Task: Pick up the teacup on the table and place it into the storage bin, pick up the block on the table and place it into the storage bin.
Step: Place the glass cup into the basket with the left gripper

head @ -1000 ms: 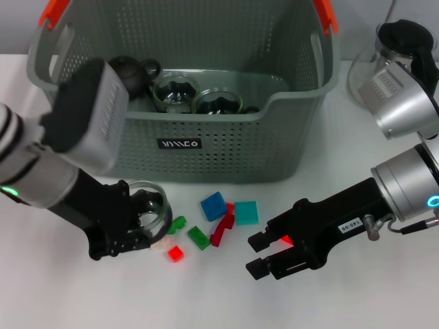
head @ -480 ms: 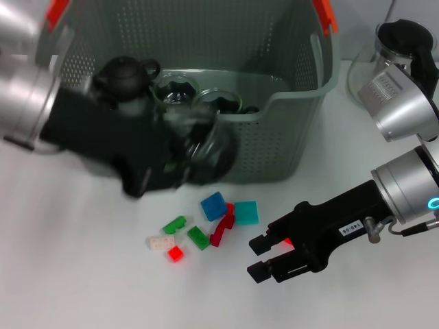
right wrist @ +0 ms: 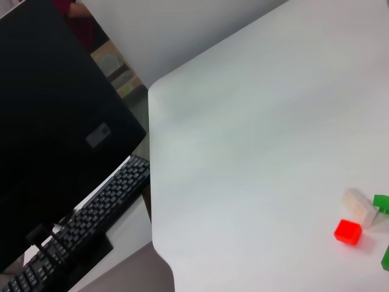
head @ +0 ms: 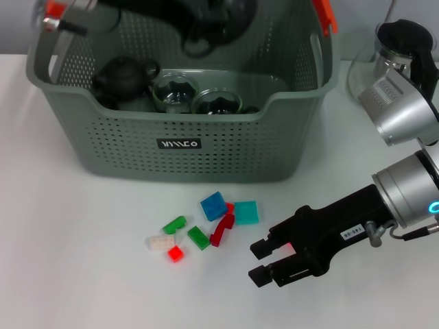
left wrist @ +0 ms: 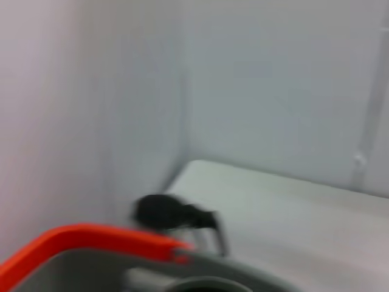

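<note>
The grey-green perforated storage bin point(head: 274, 144) stands at the back of the table, with orange-red handle tabs point(head: 325, 15) and a black label point(head: 180, 144). My left gripper point(head: 209, 20) is high over the bin's far side, blurred, shut on the glass teacup point(head: 233, 14). Small blocks lie on the table in front of the bin: blue point(head: 213, 205), teal point(head: 245, 212), a long red one point(head: 221, 229), green point(head: 198, 237), white point(head: 161, 242) and a small red one point(head: 175, 253). My right gripper point(head: 259, 262) is open and empty, low over the table just right of the blocks.
Inside the bin sit a dark teapot point(head: 123, 75) and two glass cups point(head: 175, 92). A glass kettle with a black lid point(head: 398, 48) stands right of the bin. The right wrist view shows the red block point(right wrist: 347, 232), the table's edge, and a monitor and keyboard point(right wrist: 91, 207) beyond it.
My left gripper has lifted the teacup off the table by the blocks and carried it up and back over the bin. The right gripper has barely moved.
</note>
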